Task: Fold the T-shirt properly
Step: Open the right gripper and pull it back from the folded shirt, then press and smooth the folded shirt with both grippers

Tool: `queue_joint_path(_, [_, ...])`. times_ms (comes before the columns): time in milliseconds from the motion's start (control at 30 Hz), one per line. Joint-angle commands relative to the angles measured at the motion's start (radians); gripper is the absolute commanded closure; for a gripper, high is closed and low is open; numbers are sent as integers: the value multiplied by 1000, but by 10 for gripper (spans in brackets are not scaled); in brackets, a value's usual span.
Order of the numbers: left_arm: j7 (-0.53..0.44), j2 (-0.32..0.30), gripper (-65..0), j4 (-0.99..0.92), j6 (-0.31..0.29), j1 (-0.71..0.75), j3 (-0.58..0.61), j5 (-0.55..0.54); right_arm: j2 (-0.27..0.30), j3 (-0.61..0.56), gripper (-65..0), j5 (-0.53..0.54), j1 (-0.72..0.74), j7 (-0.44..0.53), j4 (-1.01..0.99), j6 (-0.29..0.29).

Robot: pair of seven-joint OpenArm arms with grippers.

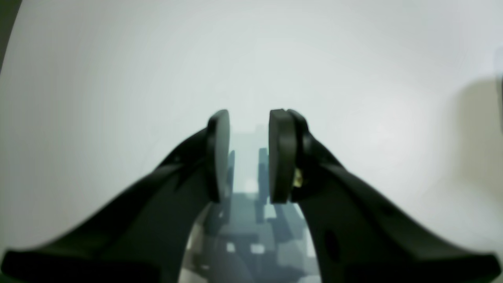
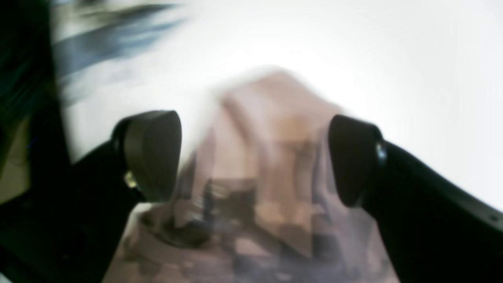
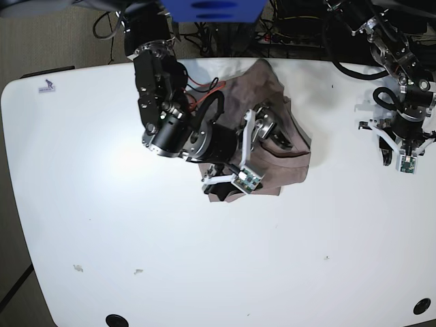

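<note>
1. Furthest left from where I stand is the right end effector (image 3: 262, 139), hovering over the bundle with its jaws spread wide and nothing between them; its own camera shows cloth below the gap, too blurred to tell whether the pads touch it.
2. Under it lies the T-shirt (image 3: 289, 146), bunched into a mauve heap at the far middle of the white worktop (image 3: 204, 259), one edge running up to the back rim. It looks thin, limp and light, so I'd judge it will sag and slide on that smooth top, not hold a crease. A hem corner or shoulder seam seems the sensible place to pinch, but the folds hide where those are.
3. Off to the right, well apart from the cloth, the left end effector (image 3: 402, 146) hangs above bare worktop, jaws drawn partway together with a clear gap, gripping nothing.
4. Counting up: one T-shirt, two arms, one worktop.
</note>
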Motion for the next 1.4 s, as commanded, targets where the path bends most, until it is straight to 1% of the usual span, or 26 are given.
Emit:
queue_joint_path(0, [-21, -9, -160, 15, 5, -6, 0, -12, -13, 17, -550, 38, 17, 32, 63, 11])
queue_joint_path(33, [-21, -9, -160, 15, 5, -6, 0, -12, -13, 21, -550, 38, 17, 32, 69, 11])
queue_joint_path(167, [-21, -9, -156, 13, 5, -6, 29, -13, 39, 28, -548, 38, 13, 32, 79, 11])
queue_joint_path(200, [-21, -7, -154, 13, 5, -5, 34, -15, 44, 28, -548, 38, 13, 32, 79, 11])
queue_joint_path(233, [-20, -6, -153, 15, 5, -5, 44, -15, 53, 28, -542, 38, 13, 34, 79, 11])
queue_joint_path(300, [-9, 2, -152, 16, 5, 1, 54, -18, 56, 28, -496, 38, 13, 34, 78, 11])
queue_joint_path(367, [2, 16, -150, 21, 5, 3, 57, -19, 56, 28, -408, 38, 16, 34, 75, 11])
queue_joint_path(400, [8, 22, -146, 31, 5, 1, 63, -19, 56, 30, -331, 38, 17, 34, 70, 11])
queue_joint_path(433, [13, 25, -138, 39, 5, 1, 67, -19, 56, 30, -270, 38, 20, 35, 67, 11])
queue_joint_path(467, [19, 33, -119, 51, 5, 1, 75, -19, 56, 31, -175, 38, 31, 37, 63, 11])
queue_joint_path(500, [25, 39, -101, 62, 5, 1, 83, -19, 56, 31, -106, 38, 42, 37, 56, 11])
queue_joint_path(533, [33, 48, -64, 76, 5, 5, 100, -19, 56, 40, -8, 38, 56, 37, 44, 11])
queue_joint_path(567, [37, 53, -41, 84, 5, 6, 113, -19, 56, 45, 0, 38, 63, 35, 36, 11])
queue_joint_path(600, [52, 59, 0, 100, 5, 11, 144, -19, 56, 60, 0, 38, 79, 34, 21, 11])
queue_joint_path(667, [72, 62, 0, 111, 5, 20, 179, -19, 56, 74, -37, 36, 86, 37, 7, 11])
queue_joint_path(733, [91, 62, 0, 116, 5, 34, 218, -19, 56, 83, -21, 36, 93, 38, -5, 11])
queue_joint_path(767, [97, 63, 0, 119, 5, 38, 241, -19, 56, 83, 0, 36, 96, 38, -17, 11])
queue_joint_path(833, [99, 66, 0, 119, 5, 54, 267, -19, 56, 85, 0, 36, 105, 40, -39, 11])
queue_joint_path(933, [95, 96, 0, 120, 5, 84, 305, -19, 56, 90, 0, 36, 139, 41, -71, 11])
queue_joint_path(1067, [95, 128, 0, 125, 5, 120, 334, -19, 56, 90, 0, 36, 185, 43, -125, 11])
queue_joint_path(1233, [95, 154, 0, 125, 5, 161, 351, -19, 54, 90, 0, 35, 223, 47, -189, 11])
queue_joint_path(1367, [95, 177, 0, 127, 5, 184, 351, -19, 54, 85, 0, 33, 244, 100, -246, 11])
